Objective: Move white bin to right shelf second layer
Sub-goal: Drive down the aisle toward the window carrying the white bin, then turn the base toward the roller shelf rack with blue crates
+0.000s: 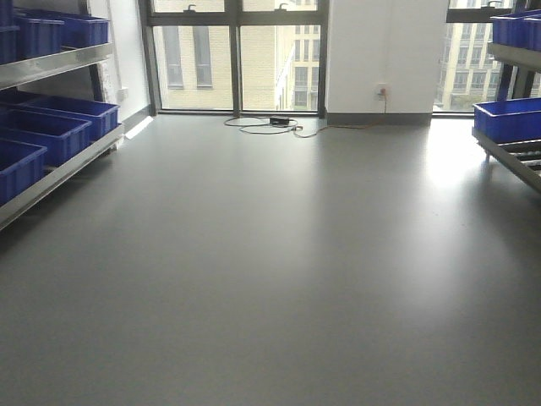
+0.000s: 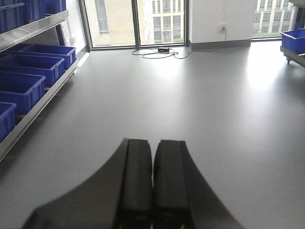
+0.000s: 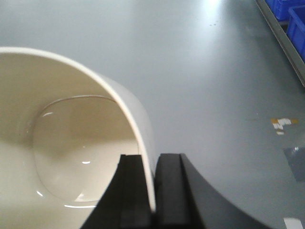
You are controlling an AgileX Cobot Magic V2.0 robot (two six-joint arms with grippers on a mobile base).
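Two grippers are in service. The left gripper (image 2: 153,143) has its fingers pressed together on nothing, with bare floor (image 2: 214,95) ahead of it. The right gripper (image 3: 153,160) pinches the wall of the white bin (image 3: 71,133), one finger inside the rim and one outside, so the tub sits to that gripper's left. The right shelf (image 1: 517,156) lies ahead and to the right, its roller lanes partly occupied by a blue crate (image 1: 507,118). Risk: a single-wall pinch on glossy plastic may let the bin pivot or slip in transit, and the crate may obstruct placement.
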